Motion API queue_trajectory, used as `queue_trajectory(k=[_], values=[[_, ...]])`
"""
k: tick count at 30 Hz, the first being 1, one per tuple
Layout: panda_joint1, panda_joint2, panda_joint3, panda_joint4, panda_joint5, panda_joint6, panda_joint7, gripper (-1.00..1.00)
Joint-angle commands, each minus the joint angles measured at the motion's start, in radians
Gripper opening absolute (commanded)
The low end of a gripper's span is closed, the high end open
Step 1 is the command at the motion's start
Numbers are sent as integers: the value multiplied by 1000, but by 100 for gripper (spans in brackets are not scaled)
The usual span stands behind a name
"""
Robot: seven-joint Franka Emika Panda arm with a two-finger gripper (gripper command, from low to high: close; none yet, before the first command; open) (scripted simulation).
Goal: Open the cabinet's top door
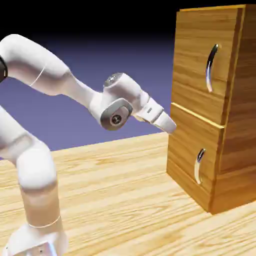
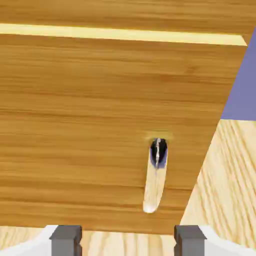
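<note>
Two grey fingertips (image 2: 66,241) come nearest in the hand view, one at each side of the bottom edge. They stand wide apart, so the tool (image 2: 128,241) is open, and between them are seen the bottom edge of the cabinet front and a part of the pale surface (image 2: 227,185).

Behind the tool, the white arm (image 1: 37,60) rises at the exterior view's left, bends, and reaches toward the exterior view's right. Its hand (image 1: 154,112) is tilted downward, with its end near the cabinet's side edge, at about the height of the line where the two doors meet. From this picture I cannot tell the exact gap.

Farther in front of the tool is the lower door (image 2: 95,115), which fills most of the hand view. Its curved silver handle (image 2: 156,175) is right of the middle in that view, upright, and above the level of the fingertips. A pale strip (image 2: 120,34) runs over this door, and above the strip only a low band of the top door (image 2: 125,11) is visible.

The cabinet (image 1: 240,120) stands upright on the wood-grain surface at the exterior view's right. The top door is directly above the lower one, closed, and its curved silver bar (image 1: 212,68) is higher than the hand. The farthest thing is the blue-violet backdrop (image 1: 150,65).
</note>
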Motion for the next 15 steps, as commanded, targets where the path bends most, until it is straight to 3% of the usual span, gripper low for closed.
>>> queue_trajectory(k=[1, 15], values=[[16, 16, -23, 22, -17, 44, 9, 0], [238, 238, -349, 322, -248, 651, 141, 0]])
